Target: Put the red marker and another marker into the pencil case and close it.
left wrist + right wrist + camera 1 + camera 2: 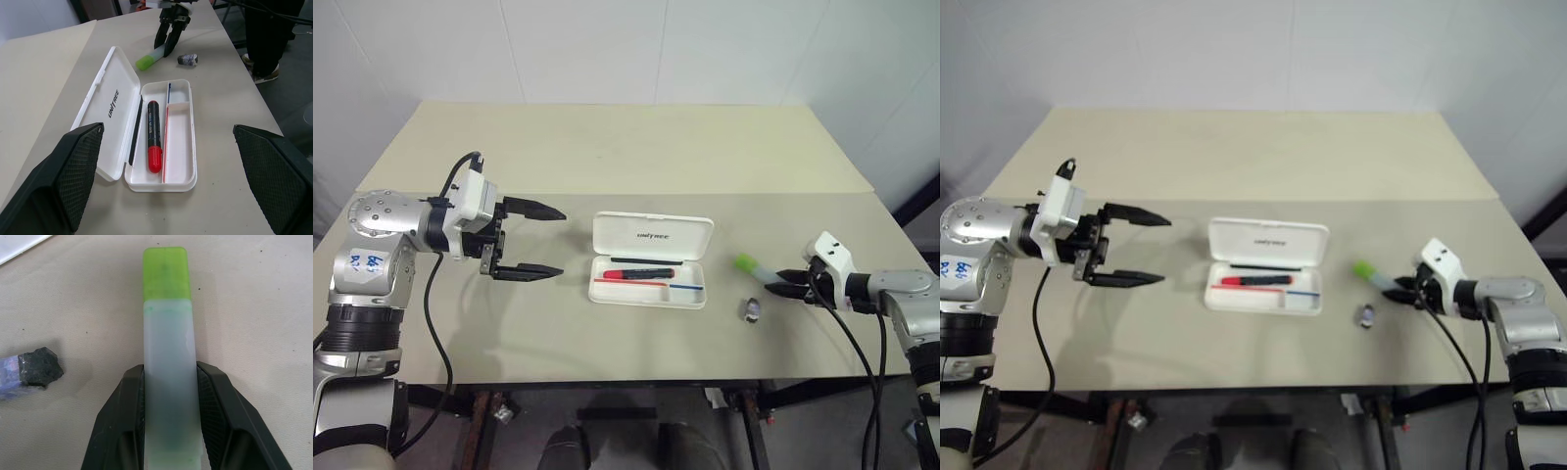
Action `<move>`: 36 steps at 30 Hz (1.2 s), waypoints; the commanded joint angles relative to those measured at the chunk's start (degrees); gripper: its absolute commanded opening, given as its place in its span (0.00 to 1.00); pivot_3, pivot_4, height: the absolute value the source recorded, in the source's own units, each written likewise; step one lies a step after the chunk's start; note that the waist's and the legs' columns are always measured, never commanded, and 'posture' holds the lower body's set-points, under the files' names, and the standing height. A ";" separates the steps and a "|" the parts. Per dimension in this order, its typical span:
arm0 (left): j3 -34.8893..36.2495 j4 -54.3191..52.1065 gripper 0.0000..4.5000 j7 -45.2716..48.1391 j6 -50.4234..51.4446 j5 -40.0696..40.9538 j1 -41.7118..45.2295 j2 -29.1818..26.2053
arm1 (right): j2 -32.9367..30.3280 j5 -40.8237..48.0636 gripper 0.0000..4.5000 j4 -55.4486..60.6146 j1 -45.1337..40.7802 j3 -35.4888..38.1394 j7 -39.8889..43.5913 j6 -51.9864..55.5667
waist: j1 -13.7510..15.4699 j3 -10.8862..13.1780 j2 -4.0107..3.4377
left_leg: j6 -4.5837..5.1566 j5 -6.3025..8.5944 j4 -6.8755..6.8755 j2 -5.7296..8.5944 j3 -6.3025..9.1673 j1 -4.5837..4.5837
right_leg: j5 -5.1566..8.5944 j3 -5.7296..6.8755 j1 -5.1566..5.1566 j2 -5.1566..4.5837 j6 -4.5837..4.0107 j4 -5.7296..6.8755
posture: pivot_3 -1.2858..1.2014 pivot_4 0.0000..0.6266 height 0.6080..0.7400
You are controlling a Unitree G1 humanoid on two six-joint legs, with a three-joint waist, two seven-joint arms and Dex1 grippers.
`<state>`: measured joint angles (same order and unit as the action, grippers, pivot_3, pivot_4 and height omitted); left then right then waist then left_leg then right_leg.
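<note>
The white pencil case point(651, 233) lies open at the table's middle, lid tipped back. The red marker point(636, 274) rests inside its tray beside a thin red-blue stripe. To the right of the case, the light green marker point(749, 264) lies low over the table, and my right gripper point(785, 284) is shut on its pale body; the wrist view shows both fingers pressed against the marker point(168, 333), with its green cap sticking out past them. My left gripper point(543, 242) hangs open to the left of the case, pointing at it, with nothing between its fingers.
A small grey-purple stub point(753, 309) lies on the table just in front of the green marker, close to the right gripper. The beige table point(626, 157) stretches bare behind the case. Its front edge runs well below the case.
</note>
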<state>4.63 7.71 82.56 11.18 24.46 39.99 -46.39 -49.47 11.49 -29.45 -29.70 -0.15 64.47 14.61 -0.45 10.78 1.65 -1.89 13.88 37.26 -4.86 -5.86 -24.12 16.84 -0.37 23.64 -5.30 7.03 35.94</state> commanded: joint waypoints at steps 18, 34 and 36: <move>0.24 4.61 1.00 2.86 -5.22 -2.36 -2.57 -4.71 | 2.88 19.44 0.24 36.74 -0.51 5.29 2.91 10.91 | -1.12 0.02 -0.04 | -0.04 0.00 -0.12 -0.03 0.00 -0.01 | 0.05 0.02 0.07 0.00 0.00 0.01 | 0.52 0.24 1.00; 0.53 4.51 1.00 -0.73 -8.58 -4.36 -6.73 -4.55 | 10.64 8.58 0.24 34.15 -13.42 -16.74 5.39 15.45 | -1.07 0.02 -0.03 | 0.07 0.05 -0.17 -0.03 -0.05 -0.12 | 0.06 0.04 0.17 -0.03 -0.19 -0.03 | 0.52 0.24 1.00; 0.45 4.03 1.00 -1.10 -8.36 -4.27 -7.01 -4.49 | 11.87 7.40 0.24 31.18 -15.29 -18.05 6.31 15.25 | -1.11 0.02 -0.03 | 0.07 0.05 -0.16 -0.04 -0.07 -0.12 | 0.06 0.04 0.18 -0.02 -0.19 -0.01 | 0.52 0.24 1.00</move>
<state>3.84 13.91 81.94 2.72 19.41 32.92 -50.25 -37.93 19.54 2.03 -42.98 -18.20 69.71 31.15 -1.56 10.80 1.62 -1.83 13.93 37.11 -4.89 -5.92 -24.24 16.90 -0.34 23.82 -5.33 6.84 35.96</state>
